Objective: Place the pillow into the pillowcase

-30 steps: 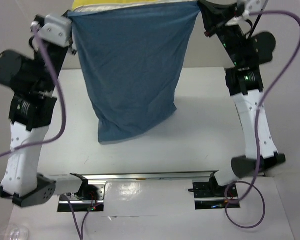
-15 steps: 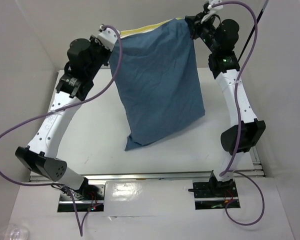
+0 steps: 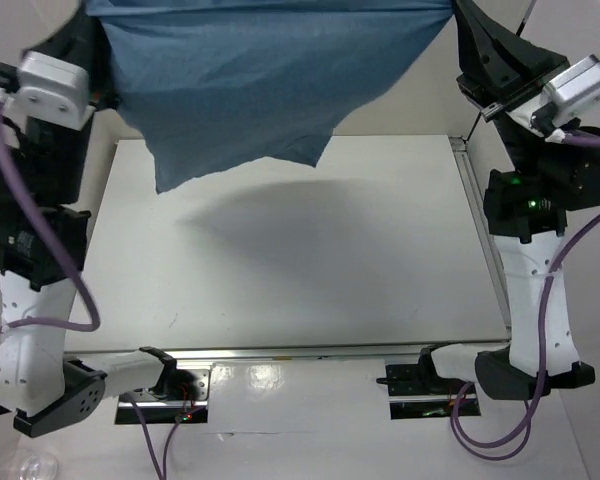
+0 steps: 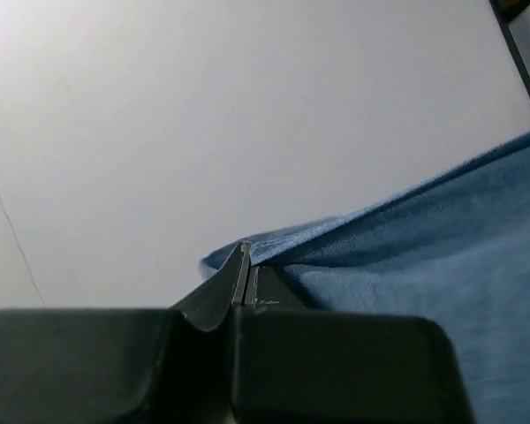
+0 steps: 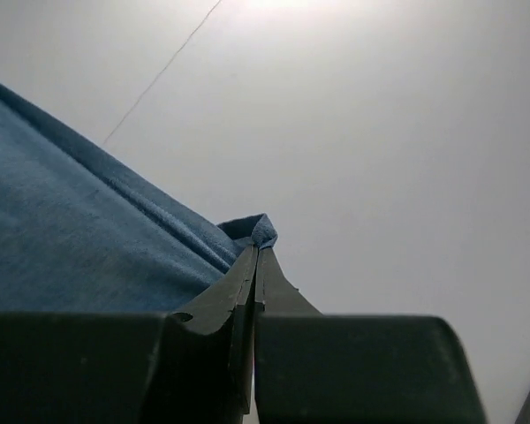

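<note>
The dusty-blue pillowcase (image 3: 260,80) hangs high above the table, stretched between both arms, its lower end free in the air. My left gripper (image 4: 246,256) is shut on one top corner of the pillowcase (image 4: 424,265). My right gripper (image 5: 258,249) is shut on the other top corner of the pillowcase (image 5: 71,230). In the top view both grippers lie at or beyond the upper edge and do not show clearly. The pillow is not visible; it is hidden or out of view.
The white table (image 3: 310,260) lies below with the pillowcase's shadow on it. White walls stand on both sides. A metal rail (image 3: 300,352) runs along the near edge by the arm bases.
Both arms have swung the pillowcase up and toward the camera. Its bottom has lifted off the table. The yellow pillow edge seen at the top earlier no longer shows.
</note>
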Robot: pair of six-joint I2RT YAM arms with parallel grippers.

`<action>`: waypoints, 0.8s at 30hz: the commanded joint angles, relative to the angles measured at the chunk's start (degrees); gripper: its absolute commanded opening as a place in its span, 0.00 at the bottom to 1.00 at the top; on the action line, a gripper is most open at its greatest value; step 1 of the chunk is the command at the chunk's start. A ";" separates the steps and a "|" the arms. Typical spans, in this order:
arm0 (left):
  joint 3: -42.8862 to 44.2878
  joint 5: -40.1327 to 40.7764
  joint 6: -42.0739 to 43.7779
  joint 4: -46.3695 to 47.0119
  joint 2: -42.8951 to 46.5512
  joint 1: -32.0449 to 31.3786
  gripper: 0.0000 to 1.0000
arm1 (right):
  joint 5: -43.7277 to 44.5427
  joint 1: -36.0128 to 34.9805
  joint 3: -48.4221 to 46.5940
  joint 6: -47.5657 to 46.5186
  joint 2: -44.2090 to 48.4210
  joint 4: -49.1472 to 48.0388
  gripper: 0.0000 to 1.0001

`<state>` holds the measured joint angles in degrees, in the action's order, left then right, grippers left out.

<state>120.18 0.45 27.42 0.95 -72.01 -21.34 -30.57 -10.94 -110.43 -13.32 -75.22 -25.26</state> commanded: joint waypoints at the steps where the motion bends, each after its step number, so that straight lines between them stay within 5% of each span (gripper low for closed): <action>1: -14.41 5.53 1.86 5.37 0.90 1.22 0.00 | 6.14 4.08 9.84 -0.84 -3.00 -0.85 0.00; 4: -22.08 6.05 -1.83 4.86 1.52 1.22 0.00 | 6.13 4.08 14.44 3.47 -5.10 1.87 0.00; 9: -20.61 6.06 -4.92 3.27 0.90 1.83 0.00 | 5.43 4.08 13.32 6.11 -6.25 1.35 0.00; 16: -7.87 6.14 -4.39 1.33 -1.91 1.83 0.00 | 5.43 3.56 7.61 6.11 -6.34 -0.66 0.00; 20: 8.44 6.76 -3.08 -0.51 -4.80 1.83 0.00 | 9.47 3.56 0.66 6.73 -3.28 -10.02 0.00; 24: 10.32 7.19 0.79 3.97 -4.02 1.83 0.00 | 10.00 3.56 0.13 4.27 -1.24 -12.28 0.00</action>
<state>126.28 3.49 24.97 -5.41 -78.19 -20.47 -26.63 -8.56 -106.59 -6.44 -81.10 -26.41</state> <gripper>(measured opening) 0.031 0.006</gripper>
